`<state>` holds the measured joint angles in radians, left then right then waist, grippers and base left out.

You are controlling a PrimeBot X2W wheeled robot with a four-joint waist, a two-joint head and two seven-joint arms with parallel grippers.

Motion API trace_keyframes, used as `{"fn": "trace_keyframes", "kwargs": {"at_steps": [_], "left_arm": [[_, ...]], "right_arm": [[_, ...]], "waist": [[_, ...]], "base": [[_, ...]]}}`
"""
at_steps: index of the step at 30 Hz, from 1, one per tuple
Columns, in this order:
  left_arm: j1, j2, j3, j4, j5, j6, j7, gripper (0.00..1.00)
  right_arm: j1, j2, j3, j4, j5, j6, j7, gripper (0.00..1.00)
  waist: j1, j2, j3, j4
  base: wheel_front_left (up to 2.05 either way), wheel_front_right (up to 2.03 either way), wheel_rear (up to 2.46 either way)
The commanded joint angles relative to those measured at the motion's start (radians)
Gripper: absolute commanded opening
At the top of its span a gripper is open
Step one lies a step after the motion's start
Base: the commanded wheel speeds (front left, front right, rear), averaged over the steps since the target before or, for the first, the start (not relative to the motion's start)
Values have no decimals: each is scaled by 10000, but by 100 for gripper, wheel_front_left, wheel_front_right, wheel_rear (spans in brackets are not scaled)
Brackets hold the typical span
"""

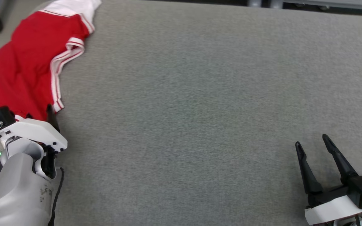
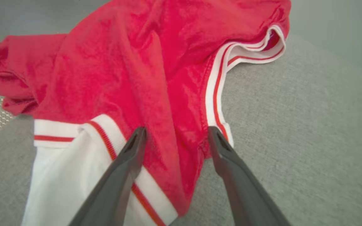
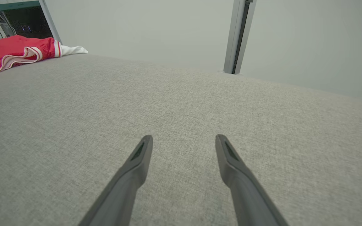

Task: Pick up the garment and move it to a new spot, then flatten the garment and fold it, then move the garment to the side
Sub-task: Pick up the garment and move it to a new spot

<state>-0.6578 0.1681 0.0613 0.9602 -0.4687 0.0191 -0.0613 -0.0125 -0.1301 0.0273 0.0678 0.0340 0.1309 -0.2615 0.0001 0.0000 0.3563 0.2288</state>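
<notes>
two tools: our left tool [image 2: 177, 131] has its fingers spread, straddling a ridge of cloth; our right tool [image 1: 312, 141] is spread too, holding nothing, above bare counter.
garment: we see the shiny red fabric garment [image 1: 24, 62] with white, red-striped trim, rumpled at the far left of the grey cloth-covered counter [image 1: 200, 110], well apart from the right tool.
step: the first pick-up, we judge.
how: we should sink the tips past the ridge, gather the cloth near the striped hem, then pinch firmly before lifting.
writing: none we can read.
</notes>
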Motion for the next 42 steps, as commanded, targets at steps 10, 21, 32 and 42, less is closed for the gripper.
{"fn": "trace_keyframes", "kwargs": {"at_steps": [10, 21, 32, 42], "left_arm": [[-607, 118, 296, 1834, -496, -684, -1049, 0], [158, -989, -1465, -806, -160, -1495, -1624, 0], [1927, -1141, -5853, -6080, -2014, -626, 596, 0], [1047, -1124, -9475, -7736, -3258, 957, 1373, 0]], "right_arm": [[-190, 242, -87, 164, 264, -3, -53, 100], [259, 691, -39, 674, 656, -3, -53, 100], [62, 767, 302, 777, 1251, -3, -52, 100], [-167, 782, 83, 837, 1747, -1, -52, 100]], "waist": [[-1, 0, -136, -550], [-1, 0, -2296, -1027], [-1, 0, -3020, -3339], [-1, 0, -2142, -5356]], "base": [[0, 0, 0], [0, 0, 0], [0, 0, 0], [0, 0, 0]]}}
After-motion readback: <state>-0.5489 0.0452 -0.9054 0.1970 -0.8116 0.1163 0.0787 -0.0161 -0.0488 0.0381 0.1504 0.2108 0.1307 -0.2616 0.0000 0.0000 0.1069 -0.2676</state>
